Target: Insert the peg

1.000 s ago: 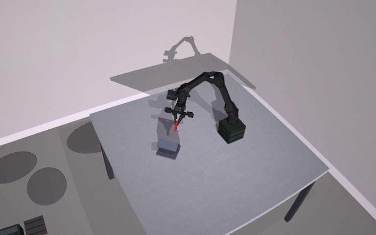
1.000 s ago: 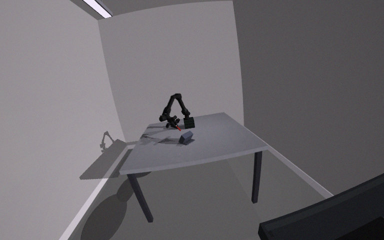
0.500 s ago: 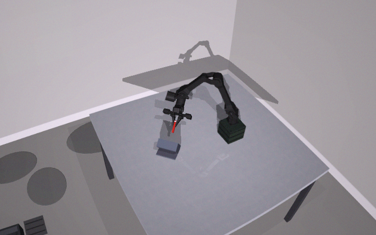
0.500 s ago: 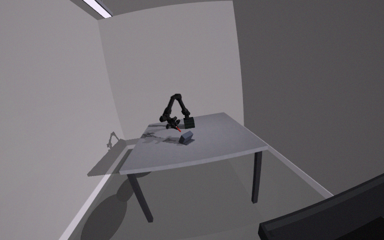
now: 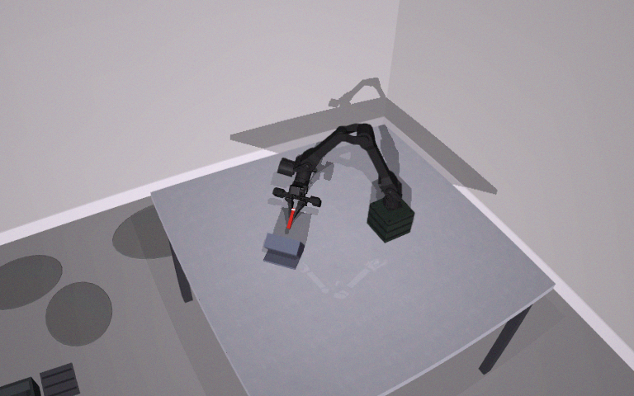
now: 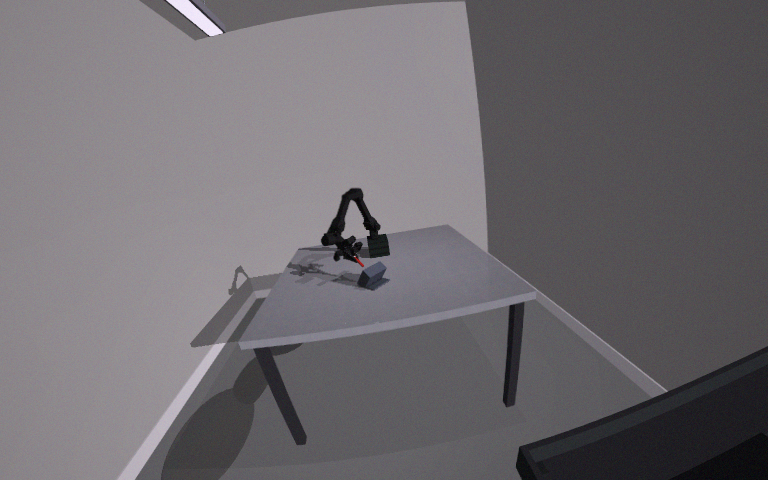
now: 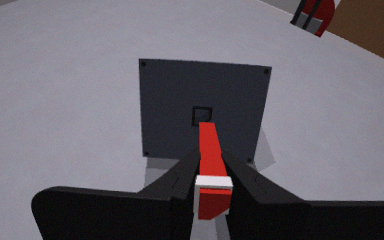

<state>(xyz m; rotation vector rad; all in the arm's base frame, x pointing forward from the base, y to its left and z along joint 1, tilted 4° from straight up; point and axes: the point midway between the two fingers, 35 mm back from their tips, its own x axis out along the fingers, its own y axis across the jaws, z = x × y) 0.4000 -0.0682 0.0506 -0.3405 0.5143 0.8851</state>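
My gripper (image 5: 290, 216) (image 6: 355, 258) (image 7: 208, 155) is shut on the red peg (image 5: 290, 221) (image 6: 359, 262) (image 7: 209, 137). The peg has flat sides and a white band near its rear end, and it slants toward the panel. The blue-grey sloped panel (image 5: 282, 243) (image 6: 372, 274) (image 7: 169, 90) stands on the table just beyond the peg. In the wrist view, the hole (image 7: 202, 116) is a squarish outline with a cut lower right corner. The peg's far end overlaps the hole's lower edge there, slightly right of its middle. The top and exterior views show the peg's end short of the panel.
The table (image 5: 409, 294) (image 6: 436, 285) carries the dark green block (image 5: 390, 221) (image 6: 378, 245) under the arm's base, well to the side of the panel in the top view. A red and grey object (image 7: 319, 12) shows at the wrist view's top right.
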